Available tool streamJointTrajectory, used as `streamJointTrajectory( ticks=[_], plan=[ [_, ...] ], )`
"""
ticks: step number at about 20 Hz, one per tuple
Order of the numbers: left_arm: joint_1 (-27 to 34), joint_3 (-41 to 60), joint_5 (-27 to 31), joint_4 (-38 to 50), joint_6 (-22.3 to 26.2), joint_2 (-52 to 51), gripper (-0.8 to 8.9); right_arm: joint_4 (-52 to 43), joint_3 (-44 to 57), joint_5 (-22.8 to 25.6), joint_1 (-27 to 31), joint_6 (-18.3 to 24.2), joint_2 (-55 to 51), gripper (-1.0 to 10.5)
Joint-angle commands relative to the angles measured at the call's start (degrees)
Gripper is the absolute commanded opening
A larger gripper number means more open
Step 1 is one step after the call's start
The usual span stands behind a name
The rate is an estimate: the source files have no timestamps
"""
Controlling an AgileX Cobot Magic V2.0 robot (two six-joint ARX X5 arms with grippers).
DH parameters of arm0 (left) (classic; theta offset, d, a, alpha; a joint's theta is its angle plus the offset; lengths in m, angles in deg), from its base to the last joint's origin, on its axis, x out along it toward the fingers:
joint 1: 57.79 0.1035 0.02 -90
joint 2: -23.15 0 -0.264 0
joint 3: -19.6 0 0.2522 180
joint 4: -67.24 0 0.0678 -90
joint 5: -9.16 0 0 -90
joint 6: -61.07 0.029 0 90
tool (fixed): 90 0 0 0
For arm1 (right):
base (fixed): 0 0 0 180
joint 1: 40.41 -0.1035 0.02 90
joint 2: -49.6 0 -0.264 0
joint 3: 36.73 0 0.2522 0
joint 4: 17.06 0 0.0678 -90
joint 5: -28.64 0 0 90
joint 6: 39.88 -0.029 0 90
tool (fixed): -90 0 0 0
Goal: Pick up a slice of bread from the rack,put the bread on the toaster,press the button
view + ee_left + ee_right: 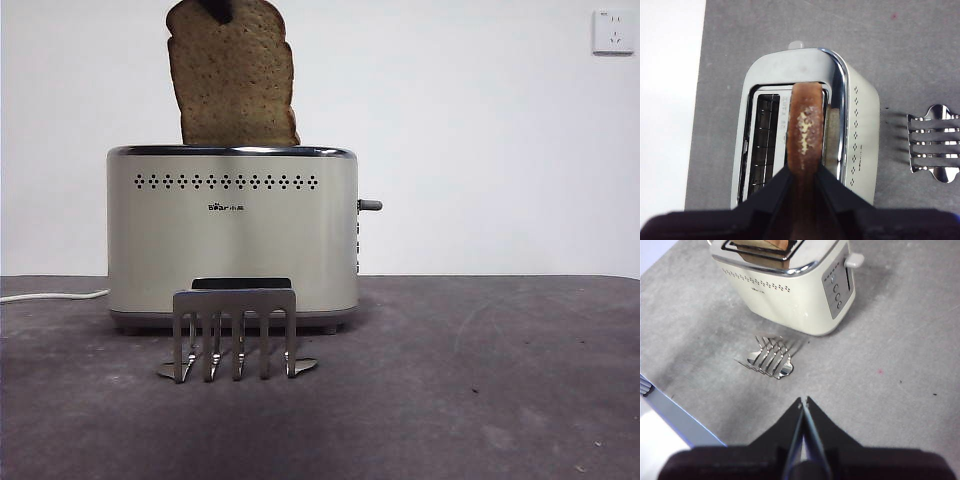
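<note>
Nearest you, rack (236,333) stands empty before toaster (233,232). Your left gripper (805,180) pinches bread (233,75) by its crust, upright, lower edge apparently entering a toaster slot. Button (369,205) projects at 3 o'clock. Right gripper (803,403) waits, jaws pressed together.
</note>
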Motion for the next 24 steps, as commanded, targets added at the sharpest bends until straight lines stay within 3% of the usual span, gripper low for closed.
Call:
streamJointTrajectory(
  ticks=[1,9,12,16,20,24],
  plan=[
    [1.1,0.2,-0.4,0.0,0.6,0.9,-0.09,-0.2,-0.1,-0.1,-0.1,0.5,0.7,-0.1],
    [3.3,0.2,-4.3,-0.3,0.6,5.4,-0.09,-0.2,-0.1,-0.1,-0.1,0.6,1.9,-0.1],
    [3.9,0.2,-4.8,2.0,-2.4,7.6,0.07,-0.3,-0.1,-0.1,-0.1,0.7,1.9,-0.1],
    [4.3,0.2,-4.6,5.1,-7.9,8.5,3.64,-2.5,-0.1,-0.1,-0.1,0.6,2.9,-0.1],
    [4.3,0.2,-4.5,5.2,-12.2,8.3,3.82,-6.7,-0.1,-0.1,-0.1,0.3,6.1,-0.1],
    [4.3,0.2,-4.0,5.8,-16.0,6.6,3.82,-13.9,-0.1,-2.3,-0.1,-2.8,11.2,-0.1]
  ],
)
